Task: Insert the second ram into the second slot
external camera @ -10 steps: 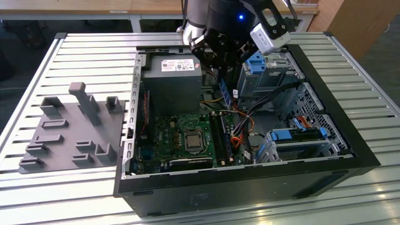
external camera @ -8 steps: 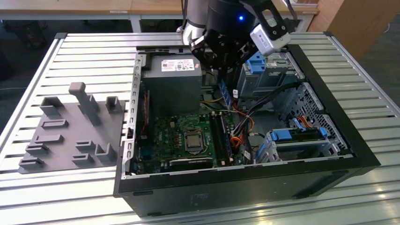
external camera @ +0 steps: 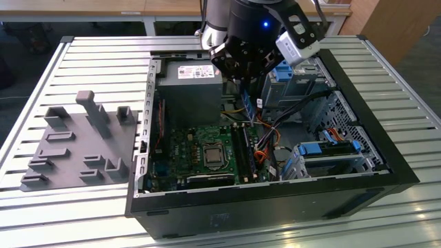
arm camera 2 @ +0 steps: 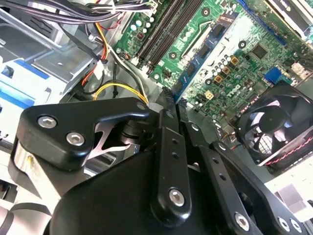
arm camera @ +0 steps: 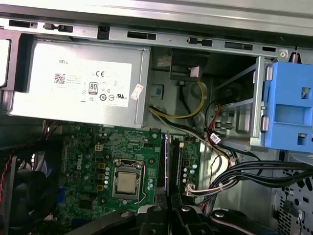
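My gripper [external camera: 247,82] hangs over the open computer case [external camera: 276,206], shut on the second ram [external camera: 249,103], a thin dark-blue stick pointing down toward the motherboard [external camera: 200,155]. In the second wrist view the ram [arm camera 2: 205,49] sticks out from between the black fingers [arm camera 2: 166,127], its chips facing the camera. In the first wrist view it appears edge-on [arm camera: 166,166] above the gripper [arm camera: 168,213], lined up along the long black memory slots [arm camera: 178,161]. The slots [external camera: 242,150] lie below the stick with a clear gap between them. I cannot tell whether a slot holds a stick.
A grey power supply [external camera: 189,93] sits at the case's far end beside the gripper. Cable bundles [external camera: 276,129] and blue drive brackets [external camera: 327,150] crowd the exterior view's right. The processor socket [external camera: 210,154] is beside the slots. A fan [arm camera 2: 274,122] is nearby. A grey fixture block [external camera: 76,144] stands outside.
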